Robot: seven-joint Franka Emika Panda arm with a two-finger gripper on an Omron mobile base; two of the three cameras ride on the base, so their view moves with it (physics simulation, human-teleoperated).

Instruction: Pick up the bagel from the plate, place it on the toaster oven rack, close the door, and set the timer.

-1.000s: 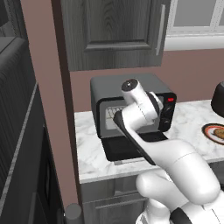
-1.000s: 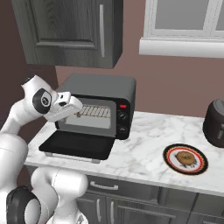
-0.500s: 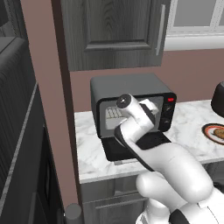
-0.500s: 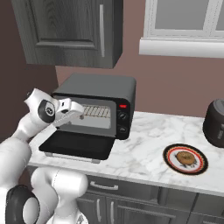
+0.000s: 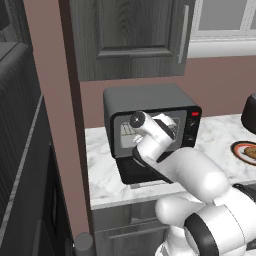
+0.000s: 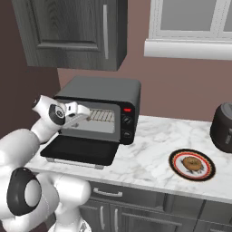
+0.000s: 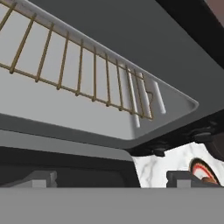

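Observation:
The bagel lies on the plate at the right of the marble counter, far from the hand. My gripper hovers open and empty in front of the toaster oven's mouth, above the door, which lies folded down flat. Inside the cavity sits the toaster oven rack with nothing on it. From the hand view the rack runs overhead, my gripper shows its two tips wide apart, and a slice of the plate peeks in at the lower right.
The black toaster oven has its knobs on the right face. A dark round appliance stands at the counter's far right. Upper cabinets hang above. A brown wall panel borders the counter's left end.
The hand has sunk a little and swung left in front of the oven mouth. The jaws stayed open. Bagel, plate and door have not moved.

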